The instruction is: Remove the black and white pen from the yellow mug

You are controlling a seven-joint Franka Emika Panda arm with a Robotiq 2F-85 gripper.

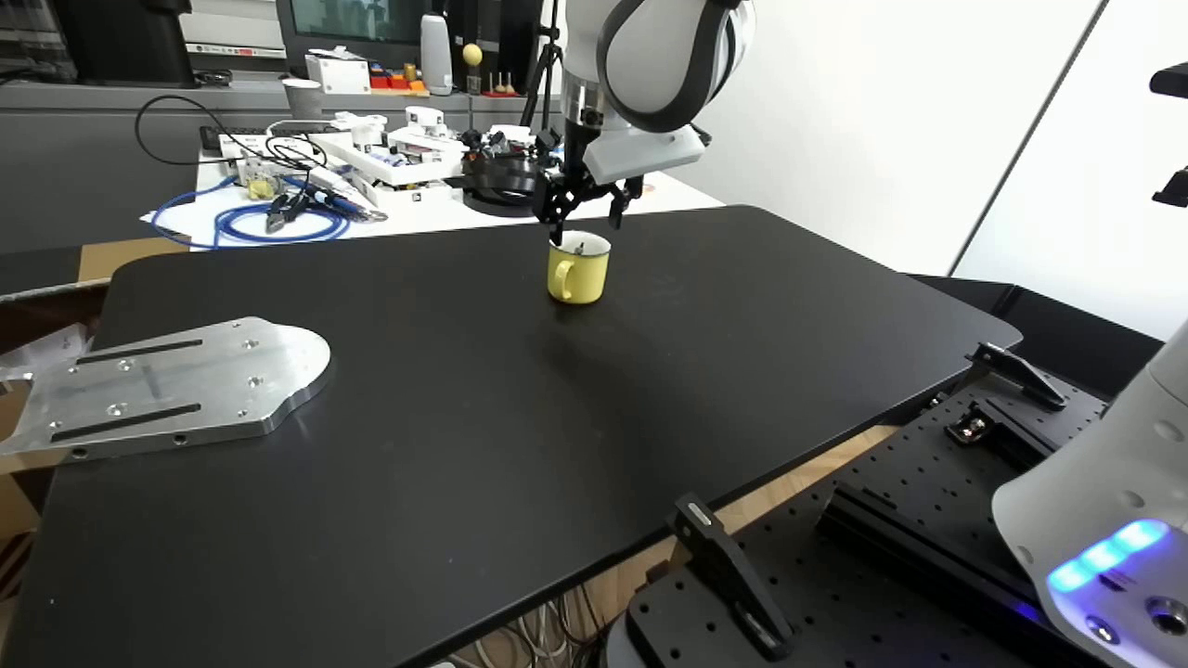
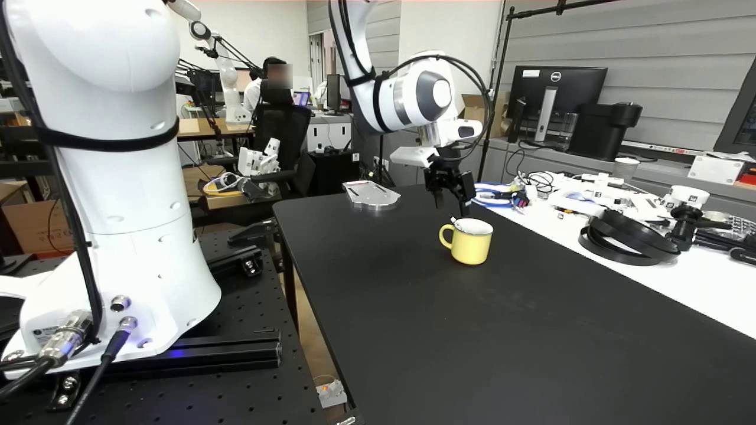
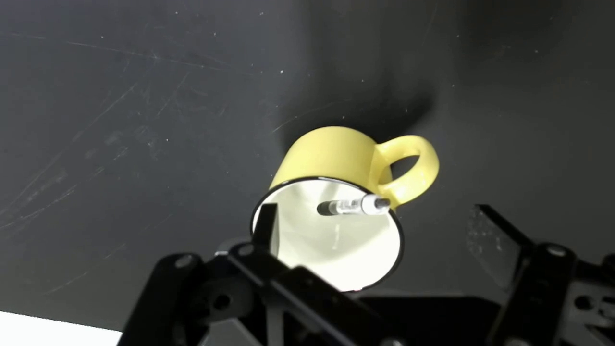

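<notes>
wrist view | room: above black table [image 3: 144, 120], upper left, upper right | blocking: yellow mug [image 3: 331, 154], centre; handle right of centre

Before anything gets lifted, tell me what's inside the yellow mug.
A black and white pen leans inside the yellow mug, its upper end near the handle, white lining around it. In the wrist view a gripper finger covers part of the inside, so I can't see there.

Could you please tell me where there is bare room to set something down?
The black table is bare between the metal plate, the yellow mug and the robot base, and also between the mug and the white wall. Crowded: at the mug, holding the pen, with the open gripper near its rim; and the white table, strewn with white parts.
</notes>
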